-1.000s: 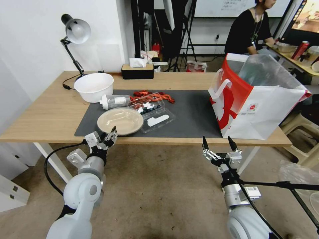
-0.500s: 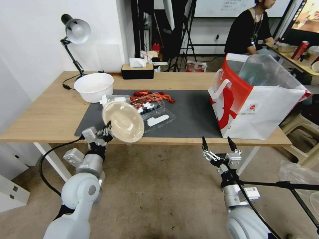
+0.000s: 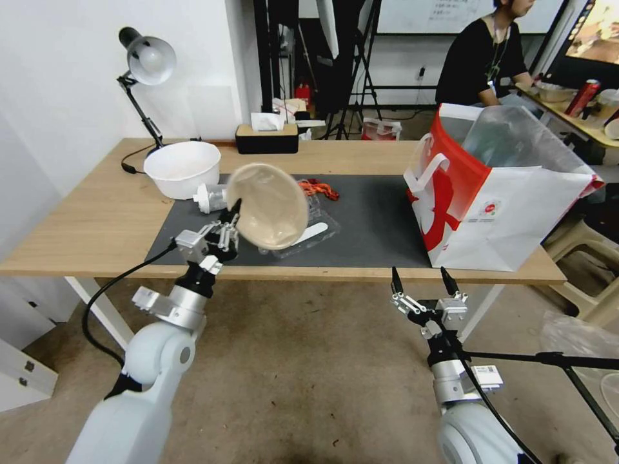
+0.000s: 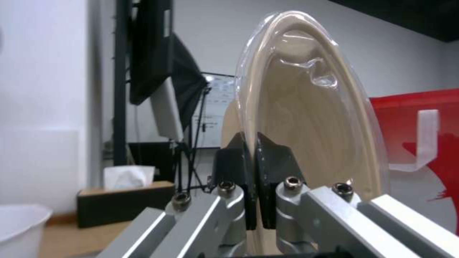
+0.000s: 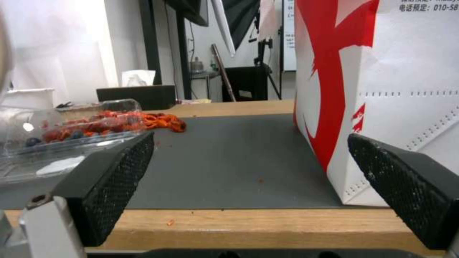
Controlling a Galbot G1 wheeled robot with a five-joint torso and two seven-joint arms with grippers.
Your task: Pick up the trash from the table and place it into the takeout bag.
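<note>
Jaws clamped, left gripper [image 3: 233,219] lifting plate [image 3: 267,206]

On the worktop [image 3: 97,219] a mat [image 3: 374,225] spreads across the middle, with the takeout bag [image 3: 503,212] standing upright on the mat's right end, near the front edge. At the mat's left end lie a bottle [image 3: 209,196] on its side, a clamshell [image 3: 313,225] to its right and scraps [image 3: 319,189] behind the clamshell, while a bowl [image 3: 182,169] sits just behind the bottle, a lamp [image 3: 147,61] stands behind the bowl at the rear left, and a tissue box [image 3: 266,136] rests at the rear edge. The plate [image 3: 267,206], tilted nearly on edge, is above the clamshell in the jaws of the left gripper [image 3: 227,233], and the right gripper [image 3: 422,281] hangs before the front edge, below and left of the bag.
</note>
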